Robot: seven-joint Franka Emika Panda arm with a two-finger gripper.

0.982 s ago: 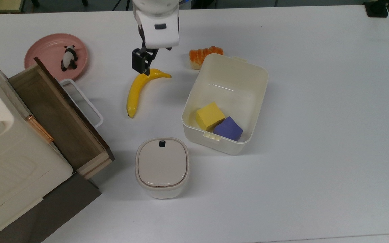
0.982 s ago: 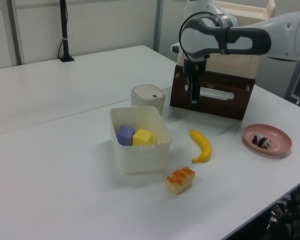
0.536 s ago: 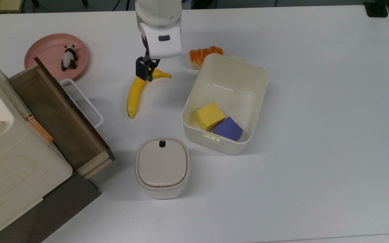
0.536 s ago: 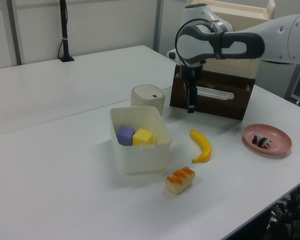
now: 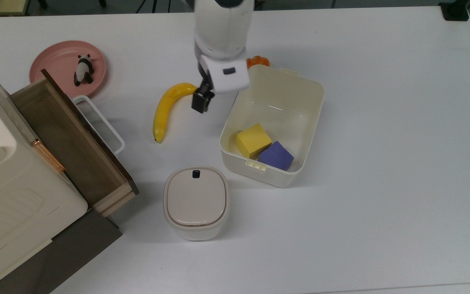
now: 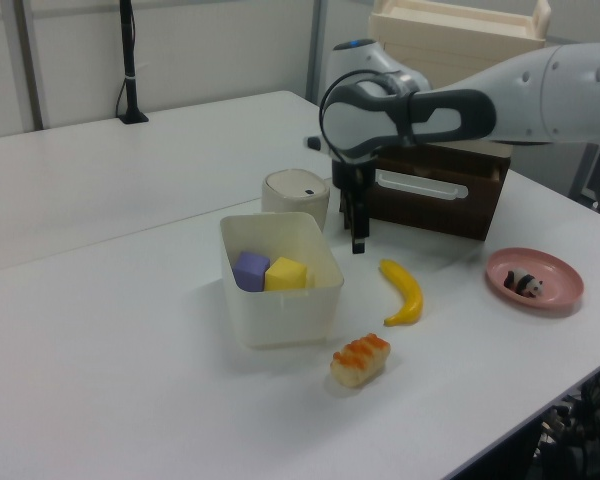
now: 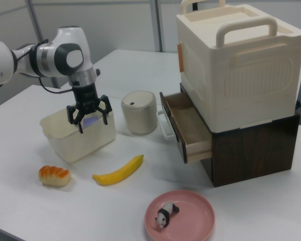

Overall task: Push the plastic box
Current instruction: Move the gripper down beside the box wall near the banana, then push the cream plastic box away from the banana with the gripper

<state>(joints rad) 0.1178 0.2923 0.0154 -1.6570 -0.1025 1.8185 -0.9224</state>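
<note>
Cream lidless plastic box [image 5: 273, 122], rounded corners, latch tabs, gripper [image 7: 89, 119] fingers spread

On the tabletop [image 5: 382, 122] there is one plastic box [image 5: 315, 122], and in it two blocks — one yellow block [image 5: 253, 140] and one purple block [image 5: 276, 155]. One banana [image 5: 164, 109] lies there, and one bread roll [image 7: 54, 175]. There is one lidded bin [image 5: 196, 202] with one black button [image 5: 196, 174] on its lid. One pink plate [image 5: 55, 65] carries one panda figure [image 5: 83, 69]. One cabinet [image 7: 236, 85] stands with one wooden drawer [image 7: 186, 125] pulled out. One robot arm [image 6: 500, 95] — one gripper [image 7: 89, 120] with two jaws.
</note>
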